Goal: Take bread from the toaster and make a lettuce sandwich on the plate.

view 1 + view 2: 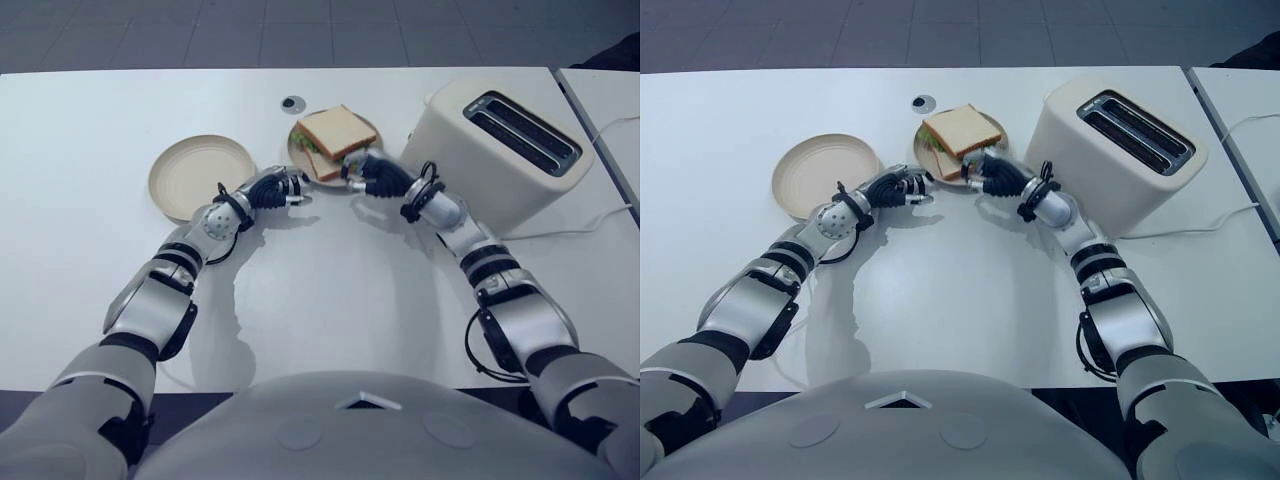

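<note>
seemingly the fingers of the left hand [278, 187] are curled just beside the near-left rim of the plate [293, 150]. those of the right hand [378, 177] curl above its near-right rim, moving quickly. the sandwich [336, 130] lies flat on it, near the far edge of the table [100, 120], beside the toaster [500, 150]. its top slice sits shifted farther back, so the stack runs near-to-far.

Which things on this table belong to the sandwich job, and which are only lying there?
For the job:
toaster
sandwich with lettuce
plate under it

Lying about:
empty round dish, on the left
small dark round thing, behind the plate
</note>
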`<state>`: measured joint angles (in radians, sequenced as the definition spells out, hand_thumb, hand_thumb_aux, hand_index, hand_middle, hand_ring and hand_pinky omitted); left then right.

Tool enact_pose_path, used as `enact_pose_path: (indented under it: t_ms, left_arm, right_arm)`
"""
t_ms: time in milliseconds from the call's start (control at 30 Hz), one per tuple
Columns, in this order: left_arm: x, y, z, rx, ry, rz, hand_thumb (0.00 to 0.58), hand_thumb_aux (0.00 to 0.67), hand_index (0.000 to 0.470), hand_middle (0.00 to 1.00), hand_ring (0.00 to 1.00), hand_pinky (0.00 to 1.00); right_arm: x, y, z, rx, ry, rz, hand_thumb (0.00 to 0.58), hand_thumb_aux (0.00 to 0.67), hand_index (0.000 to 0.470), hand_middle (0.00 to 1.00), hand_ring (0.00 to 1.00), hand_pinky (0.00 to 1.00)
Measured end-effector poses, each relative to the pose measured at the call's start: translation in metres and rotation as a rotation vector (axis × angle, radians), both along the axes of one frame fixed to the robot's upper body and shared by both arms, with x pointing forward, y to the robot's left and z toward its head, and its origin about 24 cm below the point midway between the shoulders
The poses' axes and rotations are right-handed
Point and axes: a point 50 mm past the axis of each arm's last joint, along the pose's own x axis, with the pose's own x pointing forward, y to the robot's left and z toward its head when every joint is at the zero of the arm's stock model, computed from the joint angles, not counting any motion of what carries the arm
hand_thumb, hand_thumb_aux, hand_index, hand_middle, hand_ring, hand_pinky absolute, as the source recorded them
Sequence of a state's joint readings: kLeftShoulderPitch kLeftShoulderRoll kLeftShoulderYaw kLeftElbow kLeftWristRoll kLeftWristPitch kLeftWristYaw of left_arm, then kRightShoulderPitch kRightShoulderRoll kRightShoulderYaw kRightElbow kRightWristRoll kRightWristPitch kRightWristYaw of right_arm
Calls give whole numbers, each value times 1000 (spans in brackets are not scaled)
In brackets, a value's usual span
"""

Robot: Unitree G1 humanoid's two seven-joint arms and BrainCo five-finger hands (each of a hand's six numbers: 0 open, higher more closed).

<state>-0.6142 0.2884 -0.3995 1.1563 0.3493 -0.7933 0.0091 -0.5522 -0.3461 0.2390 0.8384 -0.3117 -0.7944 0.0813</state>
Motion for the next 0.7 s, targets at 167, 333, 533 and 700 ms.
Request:
enact_pose_path:
  t_ms: [167,333,533,700]
  left_arm:
    - [0,-17,71,-553,-270,-92,0,0,0,0,0,0]
    - [-18,2,120,-803,-483,-195,0,0,0,0,0,0]
    - [-23,2,113,-771,-443,-236,0,0,0,0,0,0]
    - [-23,0,114,-788,-442,-236,0,0,0,0,0,0]
  right_arm:
    - [-5,-14,70,367,-312,-40,0,0,0,0,0,0]
    - [-33,-33,101,519,-472,-42,0,0,0,0,0,0]
    - [-35,-29,103,475,-439,8,0,0,0,0,0,0]
    - [-35,-27,102,446,-418,37,0,0,0,0,0,0]
